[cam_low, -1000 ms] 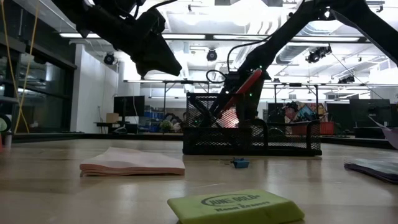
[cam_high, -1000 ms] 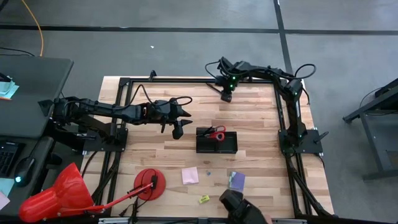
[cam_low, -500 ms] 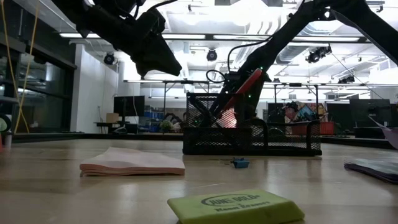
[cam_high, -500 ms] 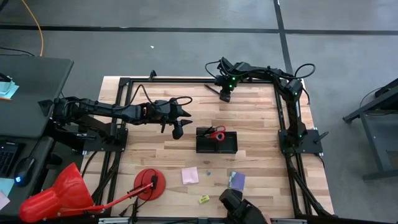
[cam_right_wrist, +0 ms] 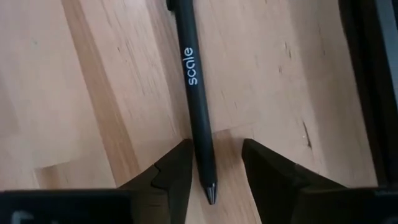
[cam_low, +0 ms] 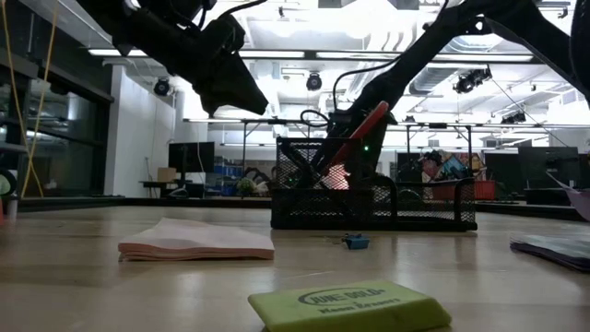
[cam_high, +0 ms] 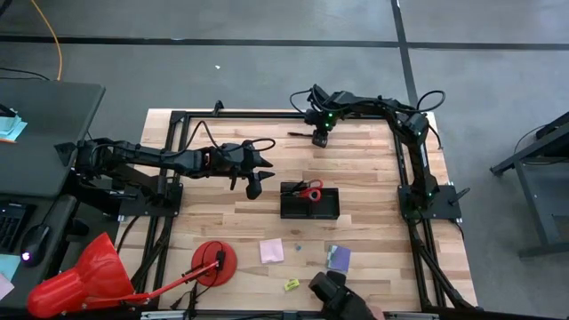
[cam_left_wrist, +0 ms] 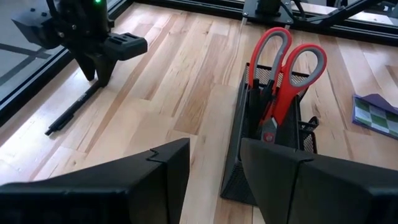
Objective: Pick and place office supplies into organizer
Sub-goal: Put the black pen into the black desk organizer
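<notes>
The right wrist view alone shows what the right end effector (cam_right_wrist: 211,165) is doing: its two fingers stand apart, one on each side of a black pen (cam_right_wrist: 196,102) lying flat on the table (cam_right_wrist: 93,74), not closed on it. White lettering on the pen's barrel reads "scale". In the high view this end effector (cam_high: 320,138) sits at the far edge of the table, with only a thin dark sliver of the pen (cam_high: 302,130) showing beside it.

The left wrist view shows the organizer (cam_left_wrist: 267,155), a black mesh tray, with one pair of red-handled scissors (cam_left_wrist: 283,74) standing handles-up in its left end. The left end effector (cam_left_wrist: 214,165) hangs just left of the organizer, its fingers apart and holding nothing. The same view catches the right arm's end effector (cam_left_wrist: 99,62) over the pen (cam_left_wrist: 74,112) farther off.

The low view brings out things that are tiny from above: a yellow-green eraser (cam_low: 350,307) nearest the camera, printed with a brand name that reads roughly "June Gold", one pink sticky pad (cam_low: 196,240) to the left, and a small blue piece (cam_low: 355,242) in front of the organizer (cam_low: 373,198).

From above, the organizer (cam_high: 310,202) sits mid-table; nearer lie the pink pad (cam_high: 272,251), one purple pad (cam_high: 338,258) and the eraser (cam_high: 292,284), all apart from each other. A red desk lamp is at the near left.
</notes>
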`<control>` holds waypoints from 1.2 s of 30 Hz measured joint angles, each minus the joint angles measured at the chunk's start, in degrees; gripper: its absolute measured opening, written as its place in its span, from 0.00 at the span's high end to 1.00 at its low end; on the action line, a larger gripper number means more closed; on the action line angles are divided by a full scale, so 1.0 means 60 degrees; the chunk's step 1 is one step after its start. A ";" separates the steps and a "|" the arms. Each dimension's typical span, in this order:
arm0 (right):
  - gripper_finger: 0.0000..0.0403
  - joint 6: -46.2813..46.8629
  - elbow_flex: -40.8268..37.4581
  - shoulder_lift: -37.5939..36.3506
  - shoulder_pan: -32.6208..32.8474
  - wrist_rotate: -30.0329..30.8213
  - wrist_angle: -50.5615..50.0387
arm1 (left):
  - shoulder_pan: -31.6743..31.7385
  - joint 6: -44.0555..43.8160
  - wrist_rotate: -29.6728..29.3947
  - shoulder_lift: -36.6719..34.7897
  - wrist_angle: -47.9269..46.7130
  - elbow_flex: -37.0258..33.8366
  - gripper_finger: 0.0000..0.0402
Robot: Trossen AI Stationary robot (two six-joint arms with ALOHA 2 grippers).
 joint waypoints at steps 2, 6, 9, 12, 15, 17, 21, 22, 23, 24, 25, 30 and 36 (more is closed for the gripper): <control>0.71 -0.0133 0.0096 0.0030 -0.0004 0.0000 -0.0135 | 0.0000 0.0000 0.0000 0.0000 -0.0014 0.0000 0.66; 0.87 -0.0257 0.0141 0.0054 -0.0029 -0.0108 -0.0209 | 0.0000 0.0000 0.0000 0.0000 -0.0016 0.0000 0.66; 0.97 -0.0337 0.0141 0.0047 -0.0011 -0.0019 -0.0234 | -0.0004 0.0020 0.0000 0.0000 0.0011 0.0000 0.66; 0.94 -0.0096 0.0127 -0.0006 -0.0011 0.0043 -0.0133 | -0.0004 0.0281 -0.0001 0.0000 0.0118 0.0000 0.66; 0.97 -0.0077 0.0112 -0.0249 0.0004 0.0210 -0.0151 | 0.0000 0.0342 -0.0051 0.0000 0.0300 -0.0004 0.66; 0.98 -0.0154 0.0077 -0.0435 0.0026 0.0175 -0.0180 | 0.0000 0.0364 -0.0076 0.0000 0.0413 -0.0004 0.66; 0.98 -0.0256 0.0060 -0.1056 0.0115 -0.0040 -0.0286 | -0.0004 0.0363 -0.0073 0.0000 0.0492 -0.0004 0.66; 0.99 -0.0298 0.0068 -0.1238 0.0166 0.0070 -0.0291 | -0.0004 0.0364 -0.0076 0.0000 0.0465 -0.0004 0.66; 0.99 -0.0315 0.0068 -0.1378 0.0219 0.0136 -0.0300 | -0.0004 0.0364 -0.0073 0.0000 0.0465 -0.0004 0.66; 0.99 -0.0309 0.0062 -0.1475 0.0255 0.0114 -0.0309 | -0.0004 0.0364 -0.0076 0.0000 0.0465 -0.0004 0.66; 0.99 -0.0304 0.0052 -0.1572 0.0303 0.0019 -0.0329 | -0.0004 0.0364 -0.0090 0.0000 0.0469 -0.0004 0.66; 0.99 -0.0107 0.0061 -0.2287 0.0586 -0.0176 -0.0274 | -0.0004 0.0650 -0.0302 0.0000 0.0505 -0.0004 0.66; 0.99 0.0123 0.0064 -0.3036 0.1058 -0.0337 -0.0272 | -0.0004 0.0659 -0.0860 0.0000 0.0436 -0.0004 0.66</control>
